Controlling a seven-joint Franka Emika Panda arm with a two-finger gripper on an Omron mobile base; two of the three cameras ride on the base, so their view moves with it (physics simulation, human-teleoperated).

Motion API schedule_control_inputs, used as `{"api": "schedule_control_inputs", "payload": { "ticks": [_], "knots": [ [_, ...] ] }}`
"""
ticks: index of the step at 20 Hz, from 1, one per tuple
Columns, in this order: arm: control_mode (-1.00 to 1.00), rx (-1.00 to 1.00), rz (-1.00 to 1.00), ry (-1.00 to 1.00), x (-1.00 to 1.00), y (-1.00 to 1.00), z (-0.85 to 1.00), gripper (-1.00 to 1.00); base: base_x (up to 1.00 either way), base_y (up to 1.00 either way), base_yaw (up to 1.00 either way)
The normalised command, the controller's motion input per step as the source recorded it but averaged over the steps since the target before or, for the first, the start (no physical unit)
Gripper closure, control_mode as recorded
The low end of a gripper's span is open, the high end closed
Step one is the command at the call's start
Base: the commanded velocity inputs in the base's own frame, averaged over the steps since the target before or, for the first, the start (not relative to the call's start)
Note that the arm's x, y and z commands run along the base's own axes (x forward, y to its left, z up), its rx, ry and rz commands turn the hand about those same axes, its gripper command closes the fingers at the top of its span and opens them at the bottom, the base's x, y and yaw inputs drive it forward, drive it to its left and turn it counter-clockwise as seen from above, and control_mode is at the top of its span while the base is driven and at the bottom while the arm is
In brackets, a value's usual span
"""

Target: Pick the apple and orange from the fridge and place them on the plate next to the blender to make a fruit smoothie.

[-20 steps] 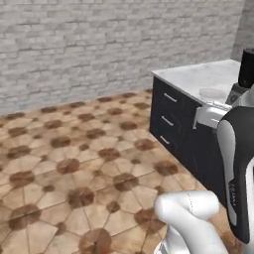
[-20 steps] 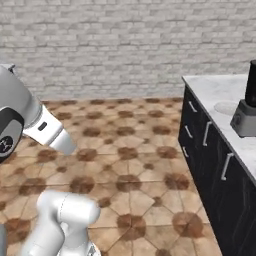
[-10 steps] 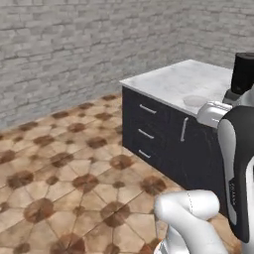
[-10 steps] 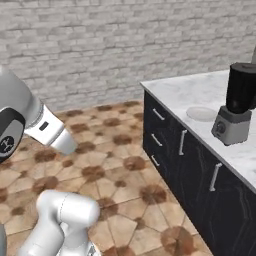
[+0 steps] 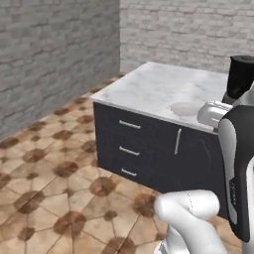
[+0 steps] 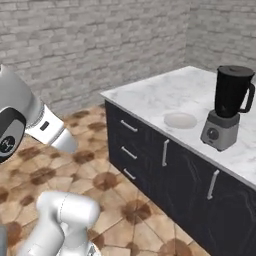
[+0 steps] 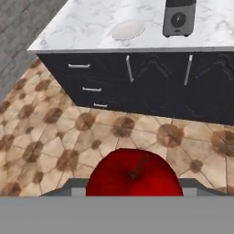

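Apple (image 7: 133,174) sits low in hand view, seemingly clamped in gripper; jaws hidden. Plate (image 6: 180,120) just left of blender (image 6: 227,107) on counter (image 6: 150,92). Advice: approach squarely, lower apple onto plate centre, release gently.

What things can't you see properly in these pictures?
- Apple: hand view, its lower part cut off at the bottom.
- Pincer fingertips: hand view, hidden behind the apple, so the grip is unclear.
- Blender: left base view, partly behind the robot's arm.
- Blender top: hand view, cut off by the top edge.
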Motion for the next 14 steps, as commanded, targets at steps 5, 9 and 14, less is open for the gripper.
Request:
{"api": "schedule_control_inputs", "payload": {
  "ticks": [5, 9, 14],
  "knots": [
    [1.00, 0.00, 0.00, 0.00, 0.00, 0.00, 0.00, 1.00, 0.75, 0.45, -0.58],
    [1.00, 0.00, 0.00, 0.00, 0.00, 0.00, 0.00, 1.00, 0.65, 0.31, -0.59],
    [1.00, 0.00, 0.00, 0.00, 0.00, 0.00, 0.00, 1.00, 0.66, 0.04, -0.55]
  ]
}}
